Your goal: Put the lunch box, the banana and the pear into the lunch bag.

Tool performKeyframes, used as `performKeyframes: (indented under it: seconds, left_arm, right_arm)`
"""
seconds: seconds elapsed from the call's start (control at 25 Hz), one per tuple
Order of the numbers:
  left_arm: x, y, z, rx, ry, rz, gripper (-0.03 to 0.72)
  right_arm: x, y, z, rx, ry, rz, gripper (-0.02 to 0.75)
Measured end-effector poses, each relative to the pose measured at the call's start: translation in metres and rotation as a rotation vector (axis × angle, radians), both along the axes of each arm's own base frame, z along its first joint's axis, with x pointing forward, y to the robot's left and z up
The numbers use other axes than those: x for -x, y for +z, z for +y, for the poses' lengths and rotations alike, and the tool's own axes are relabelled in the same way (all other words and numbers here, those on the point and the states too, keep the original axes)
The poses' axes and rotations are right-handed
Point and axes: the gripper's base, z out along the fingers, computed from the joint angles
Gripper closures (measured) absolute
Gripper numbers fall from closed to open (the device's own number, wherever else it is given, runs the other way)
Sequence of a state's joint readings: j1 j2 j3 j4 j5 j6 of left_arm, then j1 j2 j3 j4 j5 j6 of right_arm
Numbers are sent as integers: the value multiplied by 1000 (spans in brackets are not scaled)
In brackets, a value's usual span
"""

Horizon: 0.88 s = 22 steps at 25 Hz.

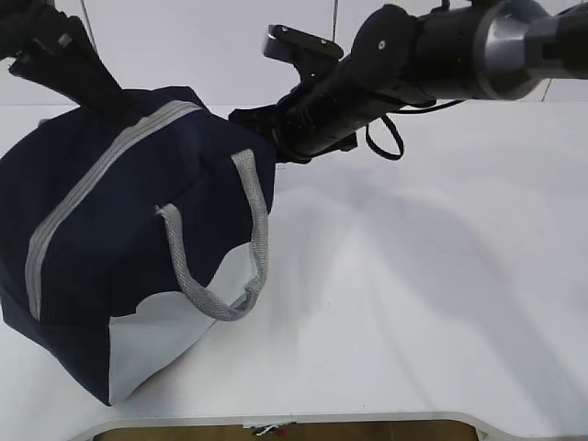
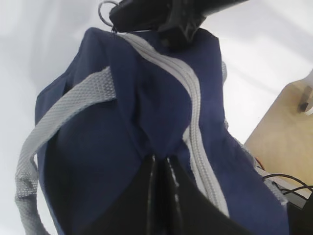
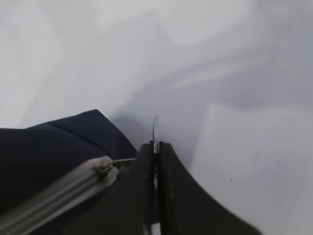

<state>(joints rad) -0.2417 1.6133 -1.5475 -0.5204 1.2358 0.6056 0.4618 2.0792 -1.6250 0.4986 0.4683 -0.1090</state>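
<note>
The navy lunch bag lies tilted on the white table at the left, its grey zipper closed along the top. My left gripper is shut on a fold of the bag's navy fabric beside the zipper. My right gripper is shut on the thin metal ring pull at the zipper's far end, just past the slider. In the exterior view the right gripper meets the bag's far top corner. The lunch box, banana and pear are out of view.
Grey webbing handles hang over the bag's side above its white lower panel. White table stretches right of the bag, its front edge near. A wooden surface with cables lies below that edge.
</note>
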Motion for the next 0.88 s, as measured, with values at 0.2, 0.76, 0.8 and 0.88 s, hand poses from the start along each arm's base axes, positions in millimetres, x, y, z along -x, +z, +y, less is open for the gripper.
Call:
performKeyframes:
  seconds: [0.2, 0.76, 0.8, 0.88]
  left_arm:
    - [0, 0, 0, -2, 0, 0, 695]
    - [-4, -6, 1, -22, 0, 9, 695]
    - [-4, -6, 1, -25, 0, 9, 695]
    - [-4, -7, 2, -36, 0, 7, 695]
  right_arm:
    - [1, -1, 0, -3, 4, 22, 725]
    - [-5, 47, 8, -6, 110, -14, 291]
    - [-4, 52, 9, 1, 125, -16, 279]
    - [-4, 65, 9, 23, 160, -23, 265]
